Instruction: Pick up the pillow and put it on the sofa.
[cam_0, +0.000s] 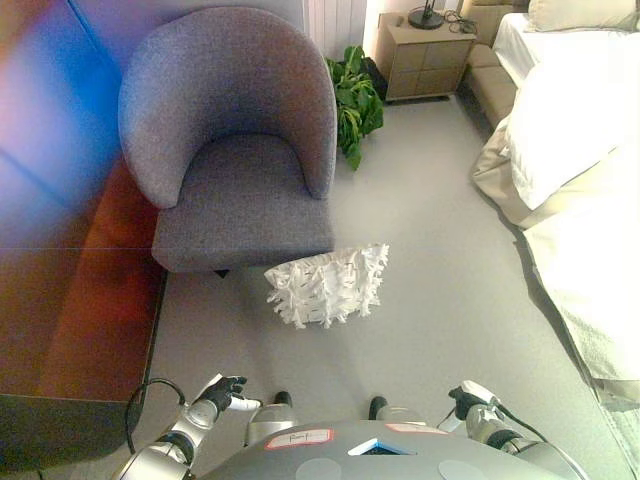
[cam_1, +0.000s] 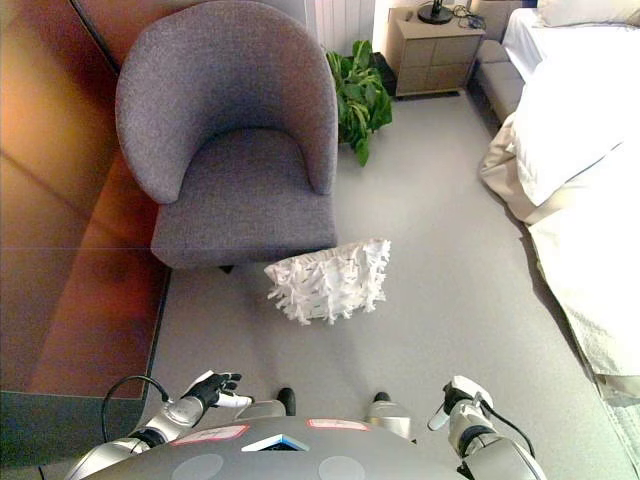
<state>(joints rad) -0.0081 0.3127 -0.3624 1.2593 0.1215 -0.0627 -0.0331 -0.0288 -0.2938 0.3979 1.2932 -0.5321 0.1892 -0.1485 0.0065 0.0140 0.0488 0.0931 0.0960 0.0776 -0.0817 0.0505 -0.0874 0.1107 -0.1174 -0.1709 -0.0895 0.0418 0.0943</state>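
Note:
A white shaggy pillow (cam_0: 328, 284) lies on the grey floor just in front of the grey tub armchair (cam_0: 240, 150), near its front right corner. My left hand (cam_0: 222, 391) hangs low at the bottom left, fingers relaxed and empty, well short of the pillow. My right hand (cam_0: 472, 397) is at the bottom right, also low and empty, with fingers spread open. Both hands show in the right eye view too, the left hand (cam_1: 212, 387) and the right hand (cam_1: 458, 396). The armchair seat (cam_1: 245, 190) is bare.
A wooden wall panel (cam_0: 60, 290) runs along the left. A green potted plant (cam_0: 355, 100) stands behind the chair's right side. A wooden nightstand (cam_0: 425, 55) is at the back. A bed with white bedding (cam_0: 580, 150) fills the right side.

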